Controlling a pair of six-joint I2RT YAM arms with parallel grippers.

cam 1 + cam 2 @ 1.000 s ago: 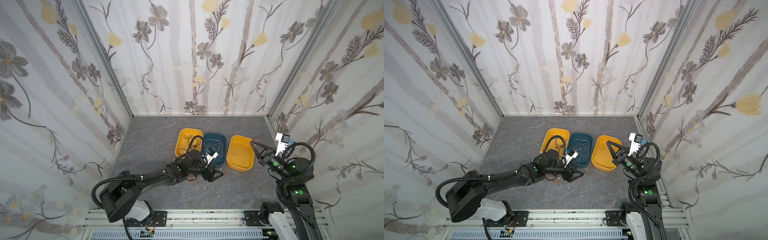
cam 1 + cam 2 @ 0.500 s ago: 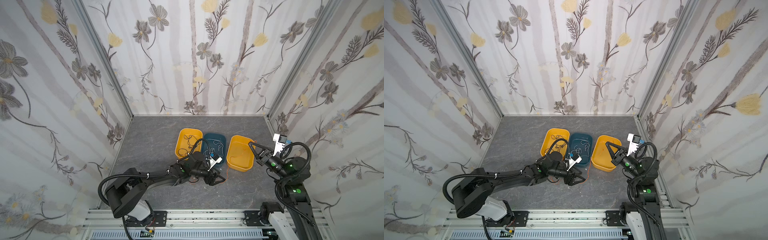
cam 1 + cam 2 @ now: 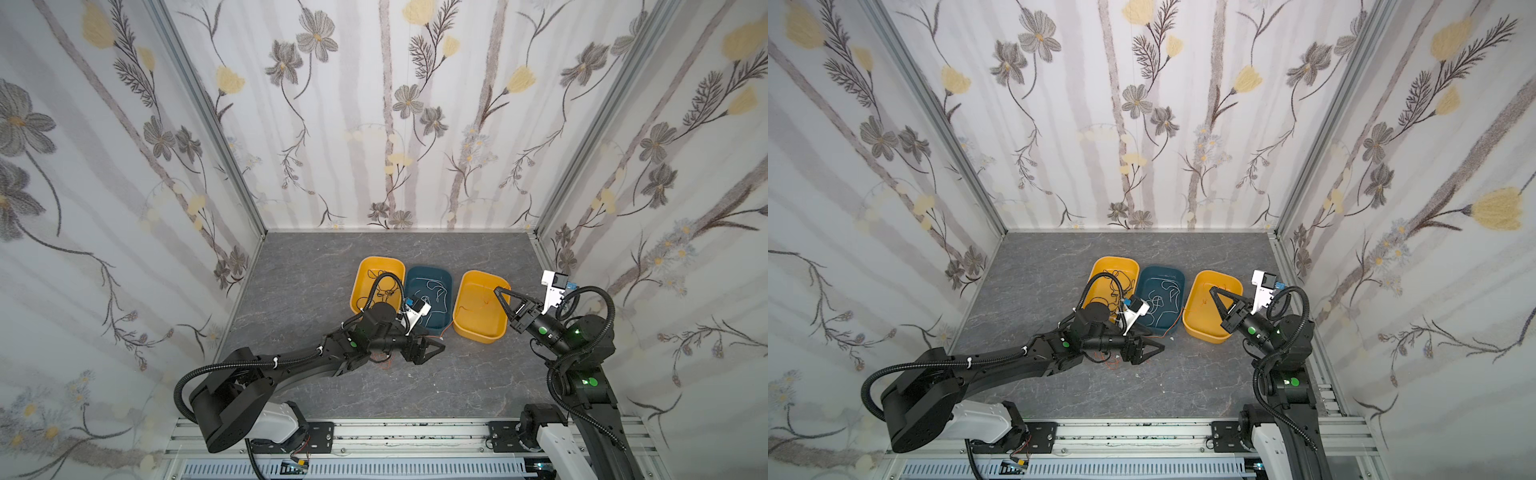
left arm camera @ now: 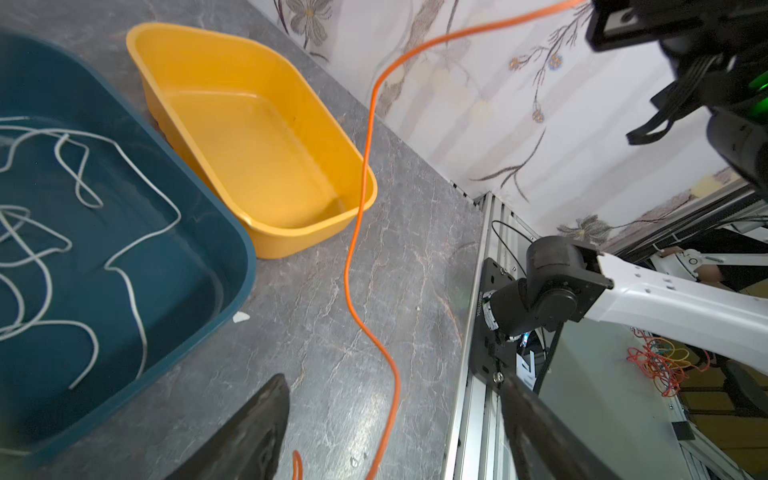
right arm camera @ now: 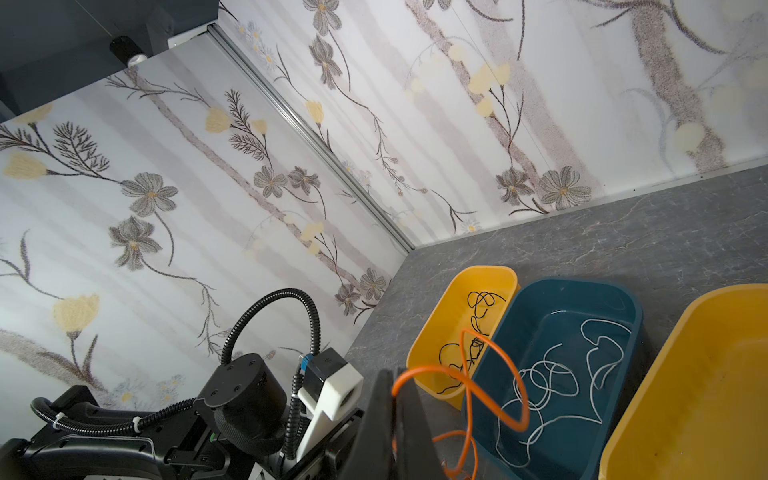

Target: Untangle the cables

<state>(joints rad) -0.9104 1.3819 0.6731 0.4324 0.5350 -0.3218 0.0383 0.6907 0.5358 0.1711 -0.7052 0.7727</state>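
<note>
Watching the left fingers (image 4: pixel 257 432), I see them spread wide and gripping nothing, low over the grey stone-patterned table (image 3: pixel 311 291). A thin orange cable (image 4: pixel 347 274) hangs in the air between them. Over the last second that arm has hardly moved, off the near edge of the dark blue plastic tray (image 3: pixel 428 271). The right fingers (image 5: pixel 374 424) are pinched shut on the same cable, lifted over the right yellow plastic tray (image 3: pixel 476 275), and have come down slightly. A loose orange tangle (image 3: pixel 382 361) lies on the table under the left wrist. Thin white cables (image 5: pixel 544 374) lie in the blue tray, and thin black cables (image 5: pixel 484 301) lie in the left yellow plastic tray (image 3: pixel 376 266). I judge orange is what remains, and the strand is now held out for a left-hand grip.
</note>
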